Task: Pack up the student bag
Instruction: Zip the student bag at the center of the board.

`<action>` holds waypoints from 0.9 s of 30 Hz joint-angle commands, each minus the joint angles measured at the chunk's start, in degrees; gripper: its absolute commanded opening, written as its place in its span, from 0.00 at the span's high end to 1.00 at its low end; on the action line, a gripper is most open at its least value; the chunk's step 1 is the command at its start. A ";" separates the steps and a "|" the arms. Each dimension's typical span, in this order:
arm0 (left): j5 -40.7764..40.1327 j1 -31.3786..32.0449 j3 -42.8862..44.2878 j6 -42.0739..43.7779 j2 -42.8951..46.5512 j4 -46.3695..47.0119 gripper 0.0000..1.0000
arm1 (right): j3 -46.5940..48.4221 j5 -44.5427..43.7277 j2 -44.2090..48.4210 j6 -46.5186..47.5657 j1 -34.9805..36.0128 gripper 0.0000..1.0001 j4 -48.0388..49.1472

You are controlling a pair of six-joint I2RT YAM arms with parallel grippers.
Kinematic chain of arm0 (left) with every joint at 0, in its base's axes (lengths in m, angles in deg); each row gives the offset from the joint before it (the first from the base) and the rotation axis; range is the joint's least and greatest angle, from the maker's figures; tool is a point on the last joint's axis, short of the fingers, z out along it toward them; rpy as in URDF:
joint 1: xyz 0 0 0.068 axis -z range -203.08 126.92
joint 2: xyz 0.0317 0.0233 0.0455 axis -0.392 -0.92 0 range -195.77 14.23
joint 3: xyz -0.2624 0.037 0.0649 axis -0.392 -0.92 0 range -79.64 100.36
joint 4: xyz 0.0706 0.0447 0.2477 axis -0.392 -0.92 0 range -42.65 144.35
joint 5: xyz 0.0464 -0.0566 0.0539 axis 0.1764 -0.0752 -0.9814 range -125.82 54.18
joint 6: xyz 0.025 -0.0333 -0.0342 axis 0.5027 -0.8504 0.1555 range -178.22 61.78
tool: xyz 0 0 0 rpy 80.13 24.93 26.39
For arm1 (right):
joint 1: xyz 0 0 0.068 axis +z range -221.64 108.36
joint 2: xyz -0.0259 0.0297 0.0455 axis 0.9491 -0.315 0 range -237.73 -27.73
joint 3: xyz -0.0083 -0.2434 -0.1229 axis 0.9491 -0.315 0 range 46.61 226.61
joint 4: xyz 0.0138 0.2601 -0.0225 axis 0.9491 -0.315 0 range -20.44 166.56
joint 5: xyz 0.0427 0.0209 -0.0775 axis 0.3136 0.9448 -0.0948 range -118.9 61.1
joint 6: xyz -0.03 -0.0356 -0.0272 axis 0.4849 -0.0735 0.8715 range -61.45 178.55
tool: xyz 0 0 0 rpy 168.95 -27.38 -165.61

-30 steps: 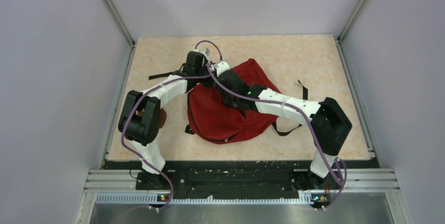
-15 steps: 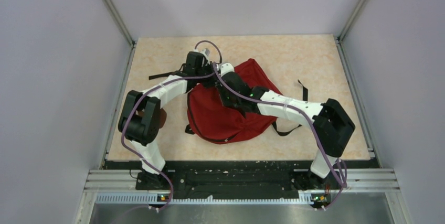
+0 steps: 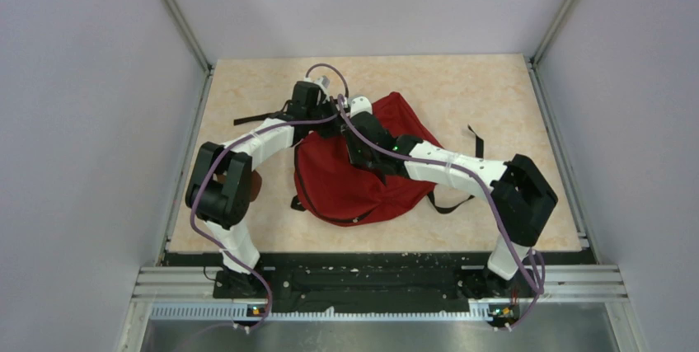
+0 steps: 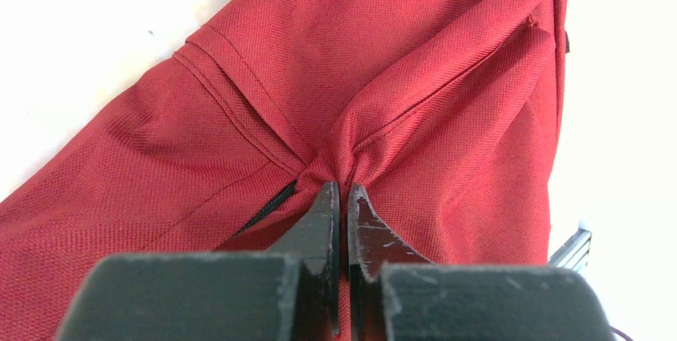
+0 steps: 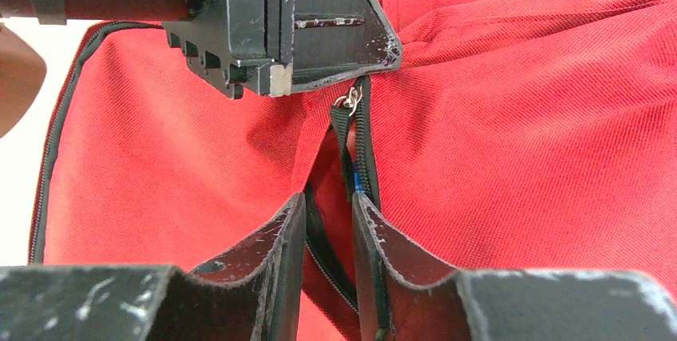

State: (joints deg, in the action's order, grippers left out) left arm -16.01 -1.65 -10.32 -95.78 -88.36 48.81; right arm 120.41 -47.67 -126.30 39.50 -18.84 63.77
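Tabletop of pale marbled beige laminate (image 3: 462,88) fills the enclosure floor, and the large red soft fabric student bag (image 3: 338,183) lies crumpled at its centre, one black webbing end trailing off toward 3 o'clock and another toward 10 o'clock. From its base at 7 o'clock the white-and-black left arm (image 3: 247,142) reaches over the bag's 11 o'clock corner. The white-and-black right arm (image 3: 445,166) crosses from 5 o'clock, so the two wrists meet above the bag's upper edge. In its own wrist view the left gripper (image 4: 341,191) has its black fingers pressed together, pinching a gathered fold of the red cloth where several seams converge, with a short stretch of black zipper showing just at 8 o'clock of the pinch. The right gripper (image 5: 329,215) sits just below the left one. Its scuffed fingers stand a narrow gap apart, astride the black zipper track, and I cannot tell whether they actually clamp it. A small brown pouch (image 5: 14,77) shows at the 9 o'clock edge of the right wrist view, beside the bag. A thin black webbing zipper pull (image 5: 343,129) hangs from a small metal ring directly under the left gripper and runs down between the right fingers.
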 commanded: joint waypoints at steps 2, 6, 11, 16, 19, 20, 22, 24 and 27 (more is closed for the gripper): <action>0.18 -0.17 -0.01 -0.06 3.45 3.18 1.00 | 2.35 -0.61 -1.93 1.14 -0.87 0.72 2.27; 0.07 -0.16 0.03 0.03 3.62 3.15 1.00 | 3.35 -1.39 -3.53 1.68 -1.43 0.73 2.65; 0.05 -0.23 0.10 0.03 3.55 3.02 1.00 | 4.14 -3.58 -4.94 3.77 -1.64 0.74 3.70; 0.14 -0.17 0.15 -0.10 3.60 3.00 1.00 | 5.93 -6.52 -7.35 6.64 -1.58 0.76 4.49; 0.18 -0.18 0.22 -0.07 3.62 3.01 1.00 | 6.71 -7.37 -8.72 8.39 -1.56 0.76 5.47; 0.08 -0.19 0.20 -0.07 3.70 3.01 1.00 | 6.91 -7.69 -9.21 8.85 -1.63 0.78 6.00; -0.03 -0.19 0.20 -0.05 3.66 3.06 1.00 | 7.06 -8.20 -9.73 9.48 -1.57 0.90 6.52; -0.19 -0.18 0.25 -0.04 3.62 3.18 1.00 | 6.68 -7.93 -9.11 9.72 -1.59 1.00 6.74; -0.90 -0.23 0.09 -0.11 3.54 3.77 1.00 | 5.15 -5.78 -6.60 9.38 -1.60 1.00 5.87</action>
State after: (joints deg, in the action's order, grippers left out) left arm -16.38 -1.65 -10.32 -95.80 -88.33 48.97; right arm 124.83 -52.85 -135.41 47.59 -19.67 68.42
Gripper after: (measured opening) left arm 0.024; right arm 0.010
